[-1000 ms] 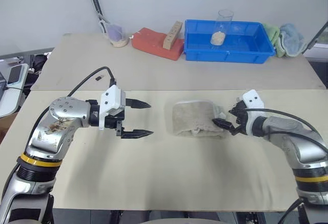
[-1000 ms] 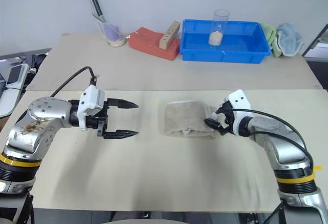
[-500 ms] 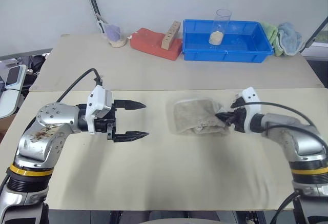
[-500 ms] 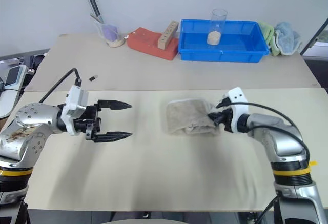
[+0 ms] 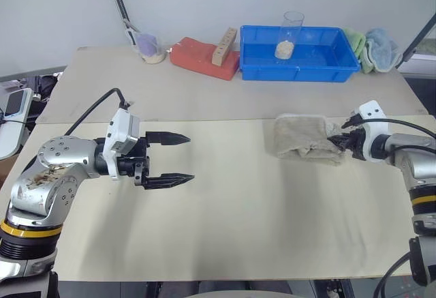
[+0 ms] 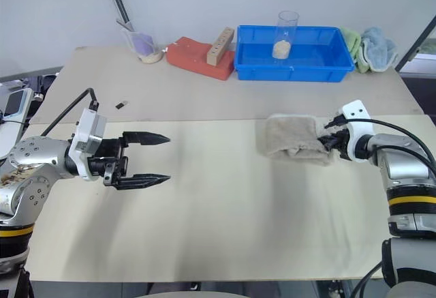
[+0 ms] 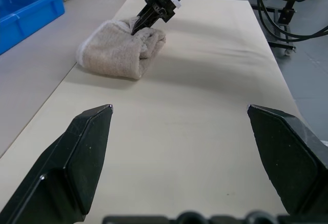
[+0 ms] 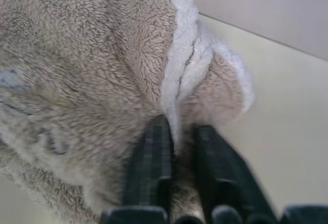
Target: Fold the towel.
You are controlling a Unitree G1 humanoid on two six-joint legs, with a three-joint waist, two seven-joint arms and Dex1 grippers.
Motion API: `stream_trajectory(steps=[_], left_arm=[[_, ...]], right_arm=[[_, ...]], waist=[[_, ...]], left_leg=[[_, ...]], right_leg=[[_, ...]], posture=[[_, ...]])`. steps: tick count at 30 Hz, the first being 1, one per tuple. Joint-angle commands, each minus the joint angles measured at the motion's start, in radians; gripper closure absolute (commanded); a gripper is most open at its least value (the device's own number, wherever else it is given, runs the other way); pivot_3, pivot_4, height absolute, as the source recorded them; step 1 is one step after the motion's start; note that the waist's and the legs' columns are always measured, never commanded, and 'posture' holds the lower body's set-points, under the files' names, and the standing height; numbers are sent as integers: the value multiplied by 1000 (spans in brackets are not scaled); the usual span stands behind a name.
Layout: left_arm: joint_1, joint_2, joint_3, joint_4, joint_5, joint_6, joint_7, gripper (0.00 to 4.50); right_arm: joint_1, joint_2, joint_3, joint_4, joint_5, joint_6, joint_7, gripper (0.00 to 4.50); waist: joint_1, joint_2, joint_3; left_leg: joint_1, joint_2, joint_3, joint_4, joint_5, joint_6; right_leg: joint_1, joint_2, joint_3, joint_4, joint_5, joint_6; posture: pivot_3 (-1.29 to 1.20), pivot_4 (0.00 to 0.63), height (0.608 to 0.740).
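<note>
On my one beige table (image 5: 225, 230) lies one folded beige-grey terry towel (image 5: 303, 138) near the right edge. My right gripper (image 5: 343, 142) pinches its white-stitched edge between nearly closed fingers. My left gripper (image 5: 178, 157) hovers near the left edge, spread wide, empty.

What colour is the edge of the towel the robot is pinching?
White, on the beige-grey towel; the right wrist view shows it best.

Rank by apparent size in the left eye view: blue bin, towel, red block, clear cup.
1. blue bin
2. towel and red block: look alike, unranked
3. clear cup, smallest
</note>
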Motion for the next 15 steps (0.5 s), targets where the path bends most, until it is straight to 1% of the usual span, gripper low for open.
stream_trajectory(steps=[1,2,4,7,8,9,10,13,15], left_arm=[[22,15,47,-55,-15,17,48,0],[24,17,54,-44,14,28,94,0],[30,26,67,-21,54,32,145,0],[61,48,85,-13,76,35,168,0],[88,59,97,-17,83,22,160,0],[110,64,105,-23,88,10,155,0],[145,86,118,-24,113,7,156,0],[260,172,142,-1,272,-62,191,0],[293,190,166,14,307,-98,202,0]], right_arm=[[-22,-3,-59,-49,17,-25,1,2277],[-20,-19,-80,-71,32,-21,18,2034],[-24,-55,-112,-96,52,-16,55,1336],[-12,-106,-137,-130,70,-27,122,307],[1,-127,-149,-153,86,-34,160,28],[13,-140,-161,-170,97,-40,186,28],[34,-177,-176,-200,114,-67,251,28],[129,-310,-199,-297,136,-138,446,28],[193,-361,-208,-336,141,-175,515,28]], waist=[[0,0,0],[0,1,0],[2,2,1],[4,3,1],[4,3,1],[4,3,1],[4,3,1],[4,5,2],[5,6,3]], left_leg=[[0,0,0,0,0,0],[0,0,0,0,0,0],[0,0,0,0,0,0],[0,0,0,0,0,0],[0,0,-1,0,0,0],[0,0,-1,0,0,0],[0,0,0,0,0,0],[0,1,0,-1,0,0],[0,1,0,-2,0,0]], right_leg=[[0,0,0,0,0,0],[0,0,0,0,0,0],[0,0,0,0,0,0],[0,-1,0,0,0,0],[0,-1,0,0,0,0],[0,-1,0,-1,0,0],[0,-1,0,-1,0,0],[0,-1,0,-1,0,0],[0,-1,0,-2,0,0]], posture=[[0,150,740],[0,150,740],[0,150,740],[0,150,740],[0,150,740],[0,150,740],[0,150,740],[0,150,740],[0,150,740]])
